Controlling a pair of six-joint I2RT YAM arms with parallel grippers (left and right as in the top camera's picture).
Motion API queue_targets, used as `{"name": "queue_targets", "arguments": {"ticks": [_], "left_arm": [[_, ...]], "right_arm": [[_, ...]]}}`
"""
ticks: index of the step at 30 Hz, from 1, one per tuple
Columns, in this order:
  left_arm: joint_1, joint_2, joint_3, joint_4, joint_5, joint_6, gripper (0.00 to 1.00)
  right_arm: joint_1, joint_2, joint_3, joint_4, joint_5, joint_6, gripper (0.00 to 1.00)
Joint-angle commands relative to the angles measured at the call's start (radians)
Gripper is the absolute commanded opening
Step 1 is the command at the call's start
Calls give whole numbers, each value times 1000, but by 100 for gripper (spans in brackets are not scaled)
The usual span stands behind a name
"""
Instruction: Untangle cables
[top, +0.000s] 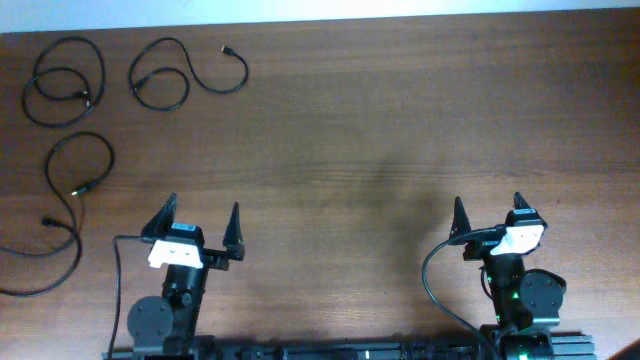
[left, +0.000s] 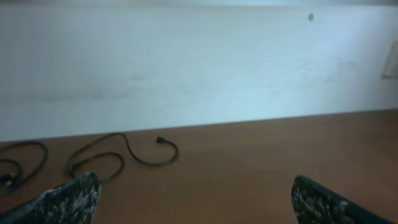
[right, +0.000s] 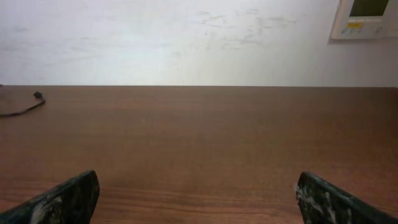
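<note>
Three thin black cables lie apart at the far left of the wooden table. One coiled cable (top: 62, 82) is at the far left corner. A second cable (top: 186, 72) loops beside it and shows in the left wrist view (left: 118, 158). A third cable (top: 62, 205) runs down the left edge. My left gripper (top: 202, 222) is open and empty near the front edge, right of the third cable; it shows in the left wrist view (left: 194, 196). My right gripper (top: 488, 214) is open and empty at the front right, far from all cables; it shows in the right wrist view (right: 198, 196).
A white wall stands behind the table's far edge. A wall-mounted thermostat (right: 367, 17) shows at the upper right of the right wrist view. A plug end of a cable (right: 25, 106) shows at the left edge there.
</note>
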Motion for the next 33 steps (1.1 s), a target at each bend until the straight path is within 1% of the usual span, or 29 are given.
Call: {"name": "queue_targets", "arguments": {"ticks": [1, 4, 8, 12, 15, 16, 17, 18, 21, 22, 23, 27, 29, 33], "left_arm": [[36, -55, -59, 34, -24, 15, 99], [45, -69, -91, 51, -49, 14, 99], [45, -69, -159, 172, -49, 14, 99], [38, -69, -159, 163, -57, 13, 99], [-21, -69, -159, 136, -174, 0, 99], [-37, -69, -159, 98, -221, -55, 99], [-41, -69, -159, 36, -276, -154, 99], [-40, -69, -159, -32, -314, -223, 99], [-40, -69, -159, -22, -330, -214, 99], [-40, -69, -159, -23, -327, -190, 99], [-40, -69, -159, -23, -309, -117, 99], [-40, -69, -159, -29, -283, 27, 99], [-40, -69, -159, -30, -284, 50, 99], [-40, -69, -159, -32, -284, 50, 99]], "right_arm": [[-6, -5, -5, -7, 5, -1, 98], [-6, -5, -5, -7, 5, -1, 98], [-6, -5, -5, -7, 5, -1, 98], [-6, -5, -5, -7, 5, -1, 98], [-6, -5, -5, -7, 5, -1, 98], [-6, -5, -5, -7, 5, -1, 98], [-6, -5, -5, -7, 5, -1, 98], [-6, -5, -5, -7, 5, -1, 98], [-6, -5, -5, -7, 5, -1, 98], [-6, -5, -5, -7, 5, -1, 98], [-6, -5, -5, -7, 5, -1, 98], [-6, -5, -5, -7, 5, -1, 98], [-6, -5, -5, -7, 5, -1, 98], [-6, -5, -5, -7, 5, -1, 98]]}}
